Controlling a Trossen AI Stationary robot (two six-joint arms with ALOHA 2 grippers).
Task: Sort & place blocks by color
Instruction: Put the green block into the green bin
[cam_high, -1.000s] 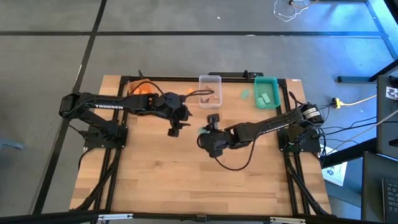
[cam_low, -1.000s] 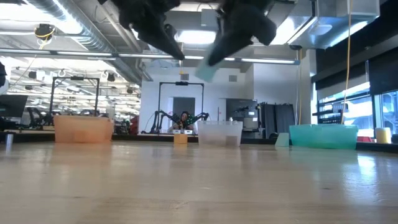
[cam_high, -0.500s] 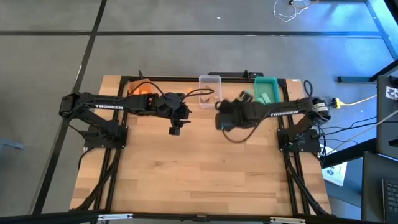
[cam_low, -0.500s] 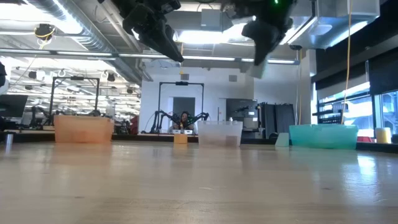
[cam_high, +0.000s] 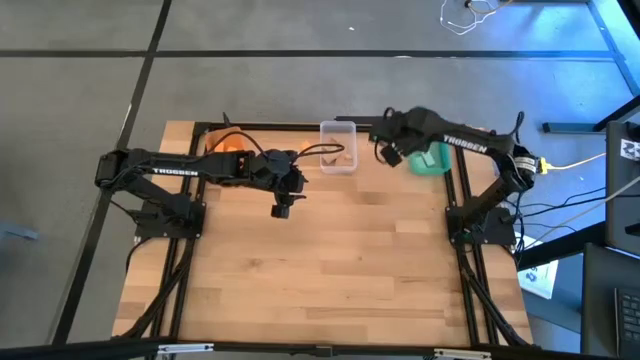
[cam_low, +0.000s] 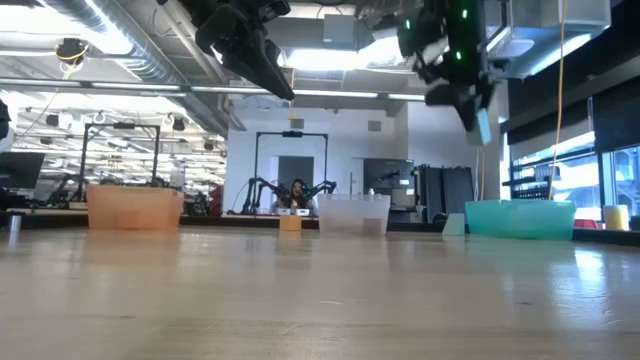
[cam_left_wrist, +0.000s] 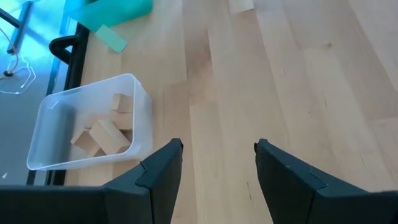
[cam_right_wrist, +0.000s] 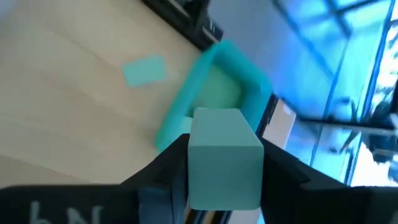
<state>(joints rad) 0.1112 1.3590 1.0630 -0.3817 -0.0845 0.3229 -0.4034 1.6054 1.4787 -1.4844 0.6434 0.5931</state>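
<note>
Three bins sit along the far edge of the table (cam_high: 300, 280), so I'll use the clear bin (cam_high: 338, 146) in the middle as the landmark. Left of it there's the orange bin (cam_low: 133, 208), mostly hidden under the left arm in the overhead shot. The left gripper (cam_high: 281, 205) hangs just left of and in front of the clear bin, fingers about half open with nothing between them. Inside the clear bin you can see a few plain wood blocks (cam_left_wrist: 102, 132). One orange block (cam_low: 290, 223) looks like it's still on the table near the clear bin's left side.

Right of the clear bin, the right gripper (cam_high: 392, 154) is up in the air by the near-left corner of the teal bin (cam_high: 432, 160), pinching a teal block (cam_right_wrist: 224, 155) across its flat sides. Another loose teal block (cam_right_wrist: 144, 70) lies on the table between the clear and teal bins. These blocks look light, stiff and smooth-sided, so I'd guess a square pinch across two opposite faces is best.
</note>
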